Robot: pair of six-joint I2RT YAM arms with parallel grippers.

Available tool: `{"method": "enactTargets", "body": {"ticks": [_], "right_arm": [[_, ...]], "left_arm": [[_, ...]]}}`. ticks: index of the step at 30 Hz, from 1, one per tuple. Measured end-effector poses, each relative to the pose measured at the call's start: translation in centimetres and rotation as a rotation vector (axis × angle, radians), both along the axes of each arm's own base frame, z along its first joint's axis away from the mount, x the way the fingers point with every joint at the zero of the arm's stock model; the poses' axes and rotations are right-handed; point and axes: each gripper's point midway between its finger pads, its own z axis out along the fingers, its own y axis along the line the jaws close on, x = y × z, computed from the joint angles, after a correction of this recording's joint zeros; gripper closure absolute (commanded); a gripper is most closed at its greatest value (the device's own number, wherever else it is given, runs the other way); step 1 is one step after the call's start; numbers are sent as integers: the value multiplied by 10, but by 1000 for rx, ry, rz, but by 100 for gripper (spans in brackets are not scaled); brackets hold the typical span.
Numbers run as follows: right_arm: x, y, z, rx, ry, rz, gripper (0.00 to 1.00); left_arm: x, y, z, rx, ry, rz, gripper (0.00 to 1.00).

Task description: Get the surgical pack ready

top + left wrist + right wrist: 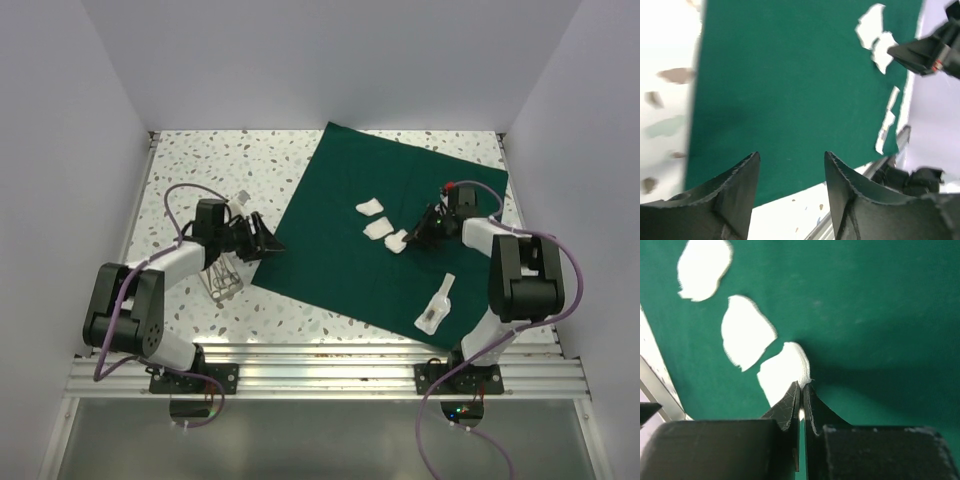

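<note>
1. Top view: the drape (330, 200) lies spread flat on the table (200, 170), turned cornerwise, its right part reaching the table's right side.
2. Three white pads (377, 229) lie in a short slanted row near the drape's middle, and a white packet (435, 305) lies near its near corner.
3. The tray (224, 280) with instruments stands on the bare table, just left of the drape's left corner and off the cloth.
4. The left gripper (265, 240) hangs at that left corner, beside the tray. The right gripper (410, 238) points at the third pad (397, 241), the one nearest the right arm.
5. Left wrist view: the left gripper's fingers (745, 185) stand apart with nothing between them. Green cloth fills the view beyond them, and its edge meets the speckled table on the left.
6. Two pads show at the upper right, with the right gripper's dark tip just beside them.
7. Right wrist view: the right gripper's fingers (790, 407) are pressed together on the edge of the third pad, and a thin white sliver shows in the slit between them.
8. The other two pads lie up and to the left on the drape, each apart from the next.
</note>
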Motion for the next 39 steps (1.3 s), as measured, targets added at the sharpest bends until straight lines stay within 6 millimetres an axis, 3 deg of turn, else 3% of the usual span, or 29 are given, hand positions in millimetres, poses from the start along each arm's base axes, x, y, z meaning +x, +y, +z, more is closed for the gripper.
{"method": "enactTargets", "body": {"ticks": [3,6,9,11,16,21,25,33,39], "right_arm": [[-4,11,23,-14,-60,62,100],[-16,38,61,-24,-165,184,100],[-46,87,98,4,-269,382,100],[-70,109,122,45,-326,495,100],[-121,130,165,158,-435,670,100],[-175,159,183,282,-447,863,100],[-207,174,193,365,-428,972,100],[-231,178,219,461,-452,1026,100],[-244,183,222,487,-434,1065,100]], "left_arm": [[-8,-15,21,-47,-76,-67,38],[-25,-32,43,-91,-161,-144,37],[-53,-53,65,-148,-242,-239,36],[-72,-62,78,-181,-294,-293,34],[-109,-69,115,-248,-468,-367,29],[-137,-81,149,-324,-624,-459,28],[-158,-96,157,-371,-671,-545,26],[-185,-111,170,-437,-749,-646,22],[-198,-129,163,-461,-733,-709,20]]}}
